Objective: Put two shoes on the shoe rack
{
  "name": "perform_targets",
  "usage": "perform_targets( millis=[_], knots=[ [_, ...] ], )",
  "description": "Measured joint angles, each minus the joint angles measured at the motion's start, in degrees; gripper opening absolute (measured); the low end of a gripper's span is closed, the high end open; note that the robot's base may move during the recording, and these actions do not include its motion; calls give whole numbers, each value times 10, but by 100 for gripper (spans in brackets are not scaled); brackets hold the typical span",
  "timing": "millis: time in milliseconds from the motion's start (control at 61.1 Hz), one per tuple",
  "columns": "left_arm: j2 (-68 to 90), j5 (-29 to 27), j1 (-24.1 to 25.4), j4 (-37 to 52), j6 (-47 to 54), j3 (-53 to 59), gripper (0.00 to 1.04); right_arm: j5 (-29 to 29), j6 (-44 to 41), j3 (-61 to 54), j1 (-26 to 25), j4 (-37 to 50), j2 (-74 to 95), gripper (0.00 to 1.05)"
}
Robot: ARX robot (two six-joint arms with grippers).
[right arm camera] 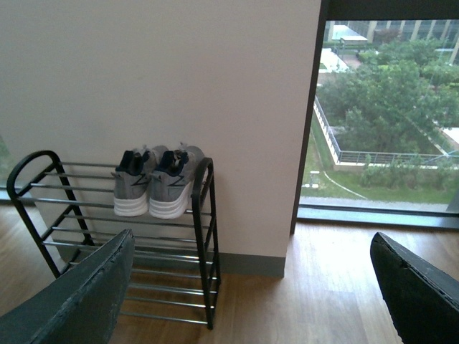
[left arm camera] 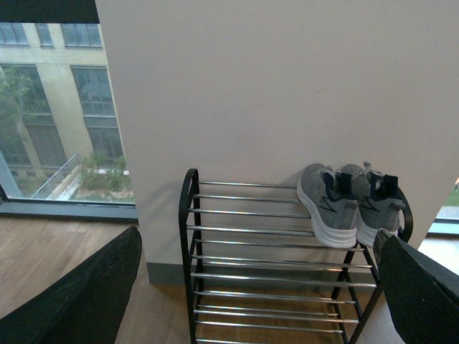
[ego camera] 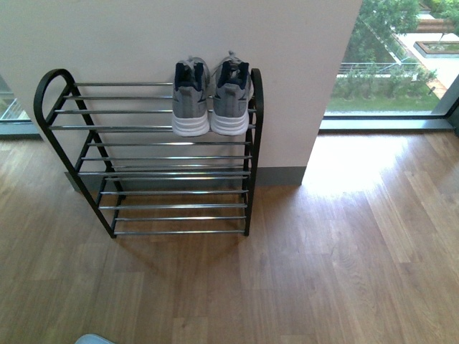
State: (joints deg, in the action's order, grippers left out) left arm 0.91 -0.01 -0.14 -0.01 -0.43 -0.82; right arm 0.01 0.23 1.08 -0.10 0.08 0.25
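Left gripper [left arm camera: 258, 239]: hanging wide open, gripping nothing.
Right gripper [right arm camera: 251, 242]: gaping wide too, carrying nothing.
Shoes [ego camera: 210, 100]: sitting side by side, touching, on the top tier.
Rack [ego camera: 143, 128]: standing against the wall, shoes at its right end.

Daylight from the window [ego camera: 387, 64] glares on the floor [ego camera: 344, 165]; the shoe rack [ego camera: 143, 128] casts a soft shadow.

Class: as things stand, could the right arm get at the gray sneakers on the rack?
Probably yes: the right gripper is open and empty; the sneakers sit uncovered on the rack, top tier.
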Motion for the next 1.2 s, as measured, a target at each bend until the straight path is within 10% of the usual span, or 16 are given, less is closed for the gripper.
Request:
perform_targets(
  millis=[1196],
  knots=[
    [0, 0, 0, 0, 0, 0, 95, 2, 0, 0, 0, 0, 0, 95]
  ],
)
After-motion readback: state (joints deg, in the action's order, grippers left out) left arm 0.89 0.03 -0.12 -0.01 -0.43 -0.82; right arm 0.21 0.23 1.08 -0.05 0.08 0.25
